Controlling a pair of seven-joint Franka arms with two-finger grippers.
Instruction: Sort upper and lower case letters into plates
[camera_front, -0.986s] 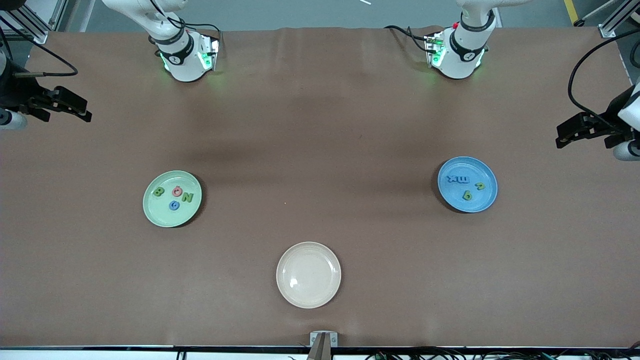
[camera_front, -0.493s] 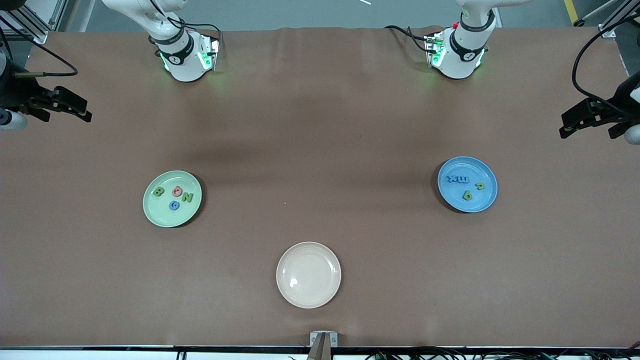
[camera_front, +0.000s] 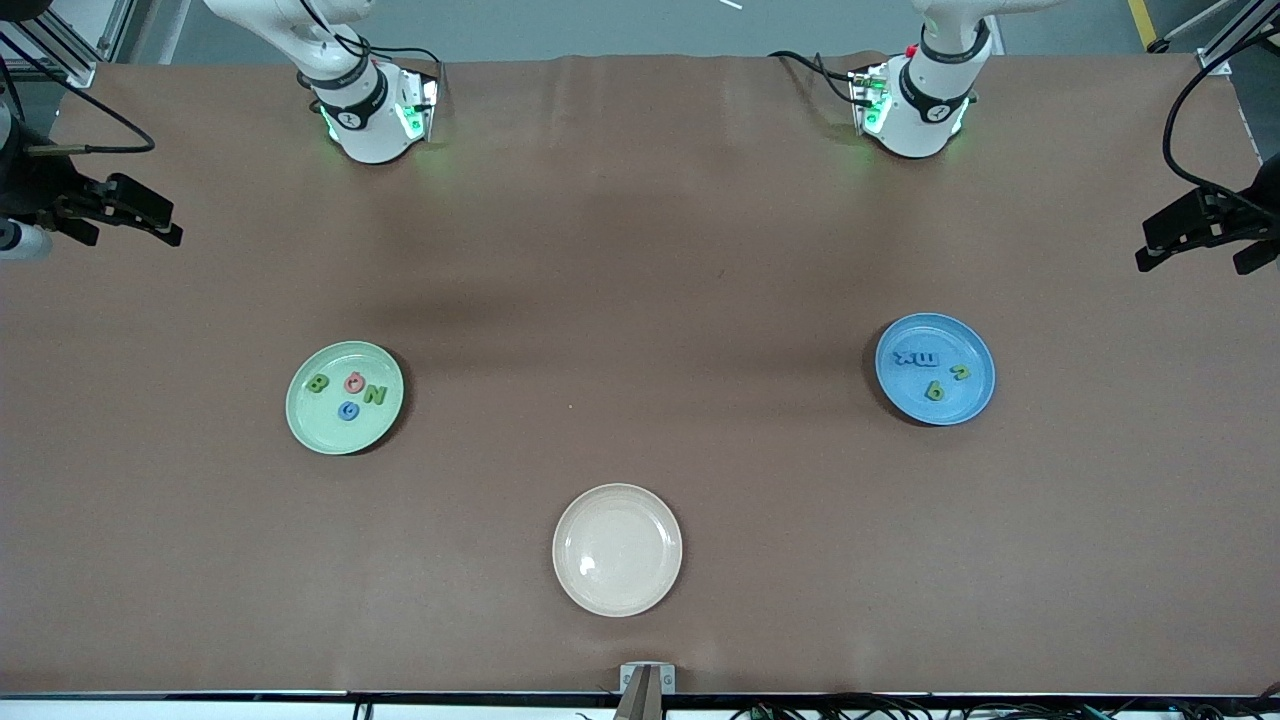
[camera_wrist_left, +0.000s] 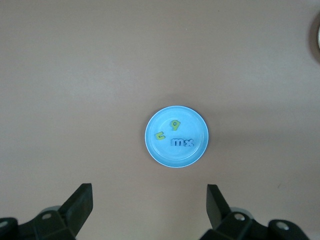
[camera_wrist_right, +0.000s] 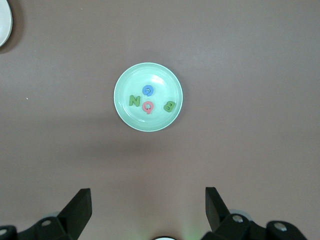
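Letters lie sorted in two plates. The green plate (camera_front: 310, 425), at mid-left of the front view, toward the right arm's end of the table, holds four capitals: a green B (camera_front: 318, 384), a pink G (camera_front: 354, 381), a green N (camera_front: 374, 394) and a blue G (camera_front: 348, 410), close together but apart. The blue plate (camera_front: 965, 405), at mid-right, toward the left arm's end, holds four small letters: a blue x (camera_front: 905, 358) and blue m (camera_front: 926, 359) side by side, a green u (camera_front: 960, 372) and a green b (camera_front: 934, 390).

A cream plate (camera_front: 617, 595) sits empty at lower centre, nearer the front camera than both.

The right gripper (camera_front: 160, 223) hangs at the upper left edge of the frame, over the table's end; in its wrist view its fingers (camera_wrist_right: 80, 207) stand wide apart and hold nothing. The left gripper (camera_front: 1165, 240) hangs at the upper right edge, over the table's other end, fingers (camera_wrist_left: 80, 205) likewise wide apart and empty.
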